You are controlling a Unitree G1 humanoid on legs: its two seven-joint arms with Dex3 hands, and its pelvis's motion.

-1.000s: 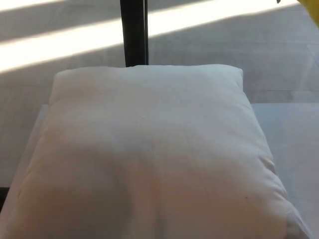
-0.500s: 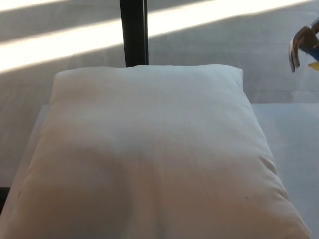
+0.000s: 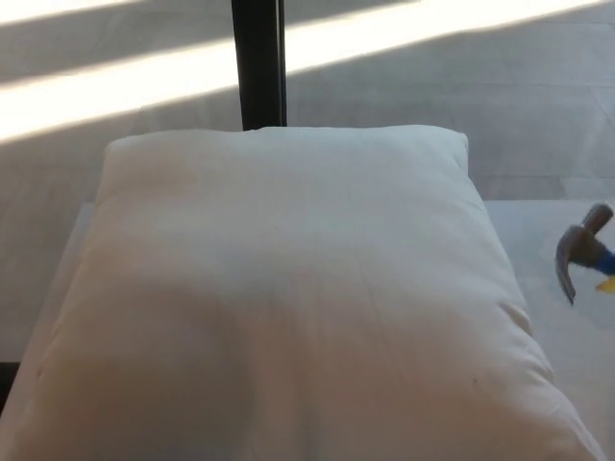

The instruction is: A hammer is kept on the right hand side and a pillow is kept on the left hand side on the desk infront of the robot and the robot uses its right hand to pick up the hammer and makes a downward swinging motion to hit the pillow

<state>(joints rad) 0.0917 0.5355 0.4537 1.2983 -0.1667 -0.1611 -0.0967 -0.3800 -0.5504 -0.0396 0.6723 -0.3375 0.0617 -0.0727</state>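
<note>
Here, one white pillow [image 3: 288, 298] on a pale desk [image 3: 562, 327] and one hammer in the air above the desk.

Nearest the camera, the single pillow fills most of the head view, lying flat on the desk, plain and unmarked, with no label or writing that can be read. To the right of the pillow, beside its right edge at mid-height and apart from it, only the grey metal head of the hammer pokes in from the picture's edge, with a bit of blue and yellow handle behind it. Neither robot hand shows, so the state of the fingers cannot be told. Beyond the pillow, one dark upright post [image 3: 258, 62] rises from behind its far edge, and past that lies grey floor [image 3: 432, 86] crossed by bright sunlit bands.
</note>
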